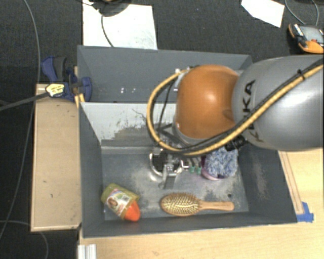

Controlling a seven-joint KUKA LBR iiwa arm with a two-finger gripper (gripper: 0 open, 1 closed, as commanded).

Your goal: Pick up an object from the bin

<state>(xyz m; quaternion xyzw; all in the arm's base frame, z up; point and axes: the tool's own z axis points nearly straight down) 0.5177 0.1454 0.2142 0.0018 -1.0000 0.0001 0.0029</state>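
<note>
Inside the bin (93,162) lie a hairbrush (183,204), an orange-capped bottle (120,201) and blue bundle (221,162); how the fingers (156,167) stand I cannot tell.

You see a dark, matte black surface (30,50) spread around the grey bin (152,71) on the left and along the top. Just behind the bin's far wall lies a white sheet (129,28), with a black cable (105,31) running across it. A second white sheet (263,11) sits at the top right, near an orange and black item (307,38). Along the bottom edge and at the lower right you have a pale wood-coloured surface (202,248).
</note>
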